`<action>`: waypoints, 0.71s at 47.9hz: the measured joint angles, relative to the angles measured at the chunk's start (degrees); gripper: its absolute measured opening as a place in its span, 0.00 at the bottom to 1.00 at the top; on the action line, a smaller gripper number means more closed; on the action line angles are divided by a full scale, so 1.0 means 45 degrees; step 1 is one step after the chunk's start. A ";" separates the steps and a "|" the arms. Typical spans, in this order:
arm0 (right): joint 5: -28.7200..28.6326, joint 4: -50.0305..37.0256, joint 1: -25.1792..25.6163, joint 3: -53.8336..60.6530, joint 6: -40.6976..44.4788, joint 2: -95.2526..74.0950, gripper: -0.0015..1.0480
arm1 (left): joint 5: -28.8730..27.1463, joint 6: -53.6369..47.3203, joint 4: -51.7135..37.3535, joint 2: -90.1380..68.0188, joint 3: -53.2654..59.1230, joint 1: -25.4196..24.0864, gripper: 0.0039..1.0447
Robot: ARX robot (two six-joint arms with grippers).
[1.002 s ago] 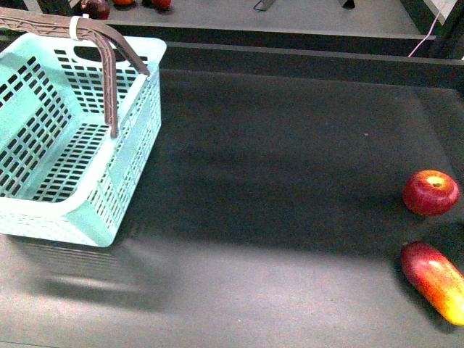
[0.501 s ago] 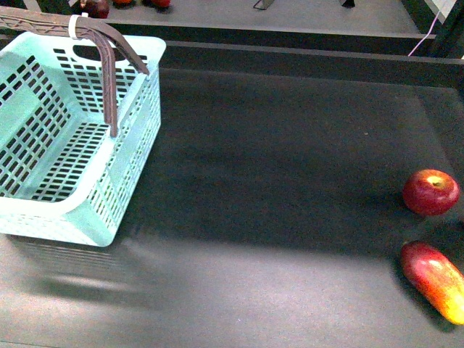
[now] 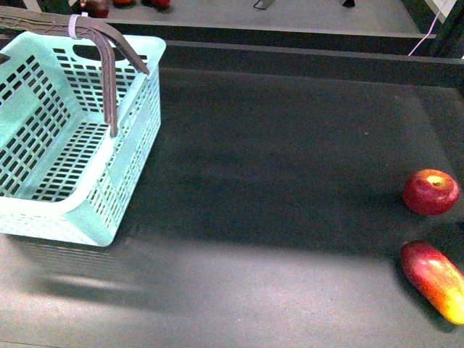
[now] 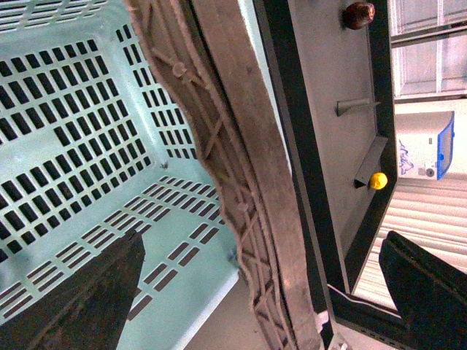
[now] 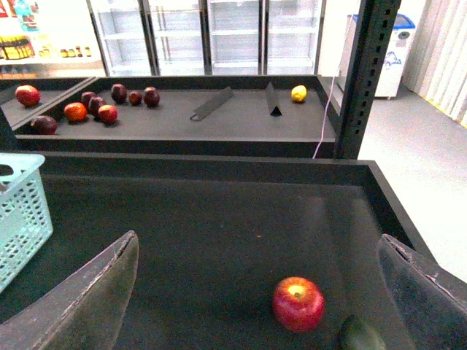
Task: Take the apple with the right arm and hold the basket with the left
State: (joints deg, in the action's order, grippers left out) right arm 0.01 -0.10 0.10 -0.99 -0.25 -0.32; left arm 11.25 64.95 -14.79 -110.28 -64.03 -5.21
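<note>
The light-turquoise basket (image 3: pixel 72 145) stands at the table's left with its brown handle (image 3: pixel 109 72) raised. In the left wrist view that handle (image 4: pixel 241 168) runs between the spread fingers of my open left gripper (image 4: pixel 264 240), above the basket's slotted floor (image 4: pixel 87 109); I see no contact. The red apple (image 3: pixel 431 192), yellow at its stem, lies at the far right of the table. The right wrist view has the apple (image 5: pixel 298 303) ahead, between the lines of my open right gripper's (image 5: pixel 257 237) fingers and apart from them. Only the tip of my left gripper appears in the front view.
An elongated red-and-yellow fruit (image 3: pixel 435 281) lies just in front of the apple. Behind the table's raised back edge is a shelf with several dark and red fruits (image 5: pixel 87 106) and a yellow one (image 5: pixel 298 92). A dark metal post (image 5: pixel 365 73) rises at the back right.
The basket's handle has not visibly shifted. The apple and the long fruit lie where they were.
</note>
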 joint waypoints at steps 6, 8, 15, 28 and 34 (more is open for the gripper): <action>0.0000 0.0000 0.0000 0.0000 0.0000 0.0000 0.92 | -0.0107 0.0199 0.0340 -0.0704 -0.0869 0.0015 0.94; 0.0000 0.0000 0.0000 0.0000 0.0000 0.0000 0.92 | -0.0131 0.0199 0.0413 -0.0928 -0.1088 0.0015 0.94; 0.0000 0.0000 0.0000 0.0000 0.0000 0.0000 0.92 | -0.0170 0.0223 0.0806 -0.1545 -0.1681 -0.0024 0.94; 0.0000 0.0000 0.0000 0.0000 0.0000 0.0000 0.92 | -0.0296 0.0301 0.1234 -0.2438 -0.2565 -0.0141 0.87; 0.0000 0.0000 0.0000 0.0000 0.0000 0.0000 0.92 | -0.0447 0.0403 0.1457 -0.2676 -0.2783 -0.0146 0.67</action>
State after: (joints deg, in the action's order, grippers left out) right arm 0.01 -0.10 0.10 -0.99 -0.25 -0.32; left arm 9.23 66.76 -8.23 -122.32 -76.55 -5.87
